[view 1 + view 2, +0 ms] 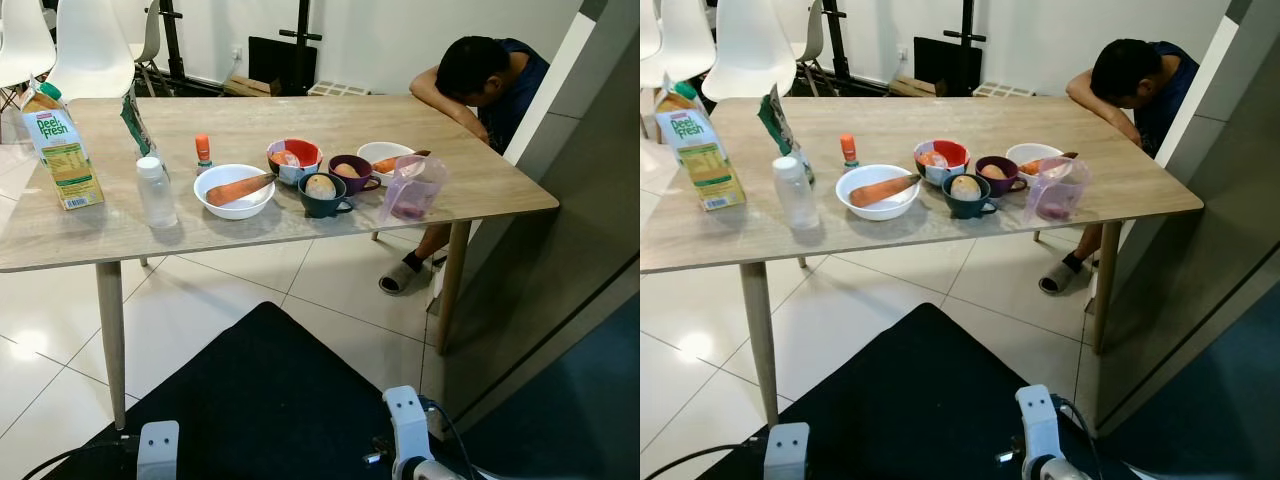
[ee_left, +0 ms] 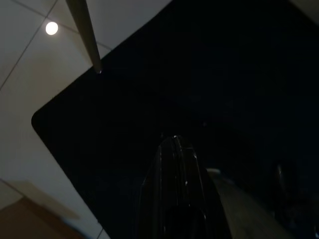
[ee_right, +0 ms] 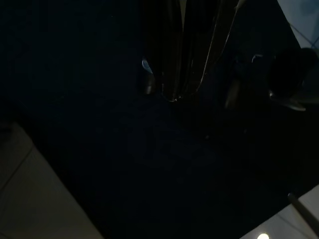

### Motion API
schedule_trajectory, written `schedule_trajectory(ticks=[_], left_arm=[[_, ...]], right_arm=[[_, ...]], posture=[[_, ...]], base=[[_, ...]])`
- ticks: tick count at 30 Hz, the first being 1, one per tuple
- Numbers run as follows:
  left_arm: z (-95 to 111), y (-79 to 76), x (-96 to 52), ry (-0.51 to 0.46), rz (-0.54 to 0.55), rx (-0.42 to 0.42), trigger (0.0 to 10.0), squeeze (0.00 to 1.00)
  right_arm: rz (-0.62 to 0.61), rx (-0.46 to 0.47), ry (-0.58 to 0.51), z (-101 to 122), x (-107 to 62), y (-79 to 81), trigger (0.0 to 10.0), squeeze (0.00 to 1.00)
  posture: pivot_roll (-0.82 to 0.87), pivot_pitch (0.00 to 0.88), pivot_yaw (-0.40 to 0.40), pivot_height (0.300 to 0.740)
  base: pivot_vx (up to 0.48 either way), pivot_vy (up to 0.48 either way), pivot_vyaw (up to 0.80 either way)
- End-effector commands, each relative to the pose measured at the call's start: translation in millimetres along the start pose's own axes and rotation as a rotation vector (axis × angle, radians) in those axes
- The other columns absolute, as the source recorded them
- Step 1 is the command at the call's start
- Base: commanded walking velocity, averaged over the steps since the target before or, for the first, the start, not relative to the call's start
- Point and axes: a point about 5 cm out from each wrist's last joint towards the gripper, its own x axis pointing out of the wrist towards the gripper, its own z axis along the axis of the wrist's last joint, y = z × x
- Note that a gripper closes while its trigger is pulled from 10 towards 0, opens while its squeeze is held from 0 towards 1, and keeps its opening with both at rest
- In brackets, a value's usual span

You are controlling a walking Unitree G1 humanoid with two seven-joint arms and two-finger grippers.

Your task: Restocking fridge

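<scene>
A wooden table (image 1: 120,235) holds the food. From left to right stand a Peel Fresh juice carton (image 1: 62,150), a green packet (image 1: 133,120), a clear plastic bottle (image 1: 156,192) and a small orange-capped bottle (image 1: 203,153). Beyond them are a white bowl with a carrot (image 1: 234,190), a red and blue bowl (image 1: 294,158), a dark mug with a potato (image 1: 322,194), a purple mug (image 1: 351,172), another white bowl (image 1: 385,157) and a clear jug (image 1: 413,187). Both arms hang low, short of the table. My left gripper (image 2: 175,140) and right gripper (image 3: 173,97) are shut on nothing, over a black mat.
A person (image 1: 480,75) leans head-down on the table's far right corner, one foot in a slipper under it. A tall grey panel (image 1: 570,250) rises close on the right. The black mat (image 1: 260,400) covers the tiled floor before me. White chairs (image 1: 95,45) stand behind the table.
</scene>
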Motion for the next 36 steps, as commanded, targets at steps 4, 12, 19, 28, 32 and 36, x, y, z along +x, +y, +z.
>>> schedule_trajectory(ticks=[4, 12, 19, 28, 32, 36], left_arm=[[-2.0, 1.8, 1.0, 0.03, 0.0, 0.006, 10.0, 0.0], [-1.9, 5.2, 2.0, 0.04, 0.006, 0.001, 10.0, 0.0], [-0.2, 8.0, 2.8, 0.036, -0.003, 0.006, 10.0, 0.0], [-0.2, 4.7, 2.7, 0.032, -0.011, -0.006, 10.0, 0.0], [0.1, 2.8, 2.6, 0.03, -0.019, -0.009, 10.0, 0.0], [1.2, 2.9, 3.0, 0.025, -0.022, -0.012, 10.0, 0.0]], right_arm=[[0.006, -0.012, 0.023, -6.0, -1.0, 1.9, 10.0, 0.0], [0.005, -0.022, 0.028, -5.1, -0.7, 1.4, 10.0, 0.0], [0.001, -0.03, 0.029, -4.8, -0.8, 0.2, 10.0, 0.0], [-0.001, -0.031, 0.035, -6.9, -1.5, 0.0, 10.0, 0.0], [-0.003, -0.028, 0.032, -6.1, -1.1, 0.5, 10.0, 0.0], [-0.003, -0.026, 0.03, -5.6, -0.8, 0.9, 10.0, 0.0]], posture=[[0.01, 0.065, -0.078, 0.74], [0.01, 0.062, -0.074, 0.74], [0.01, 0.061, -0.076, 0.74], [0.01, 0.062, -0.074, 0.74], [0.01, 0.061, -0.072, 0.74], [0.01, 0.06, -0.07, 0.74]], base=[[0.0, 0.0, 0.0], [0.0, 0.0, 0.0], [0.0, 0.0, 0.0], [0.193, 0.0, 0.0], [0.3, 0.0, 0.0], [0.316, 0.0, 0.0]])
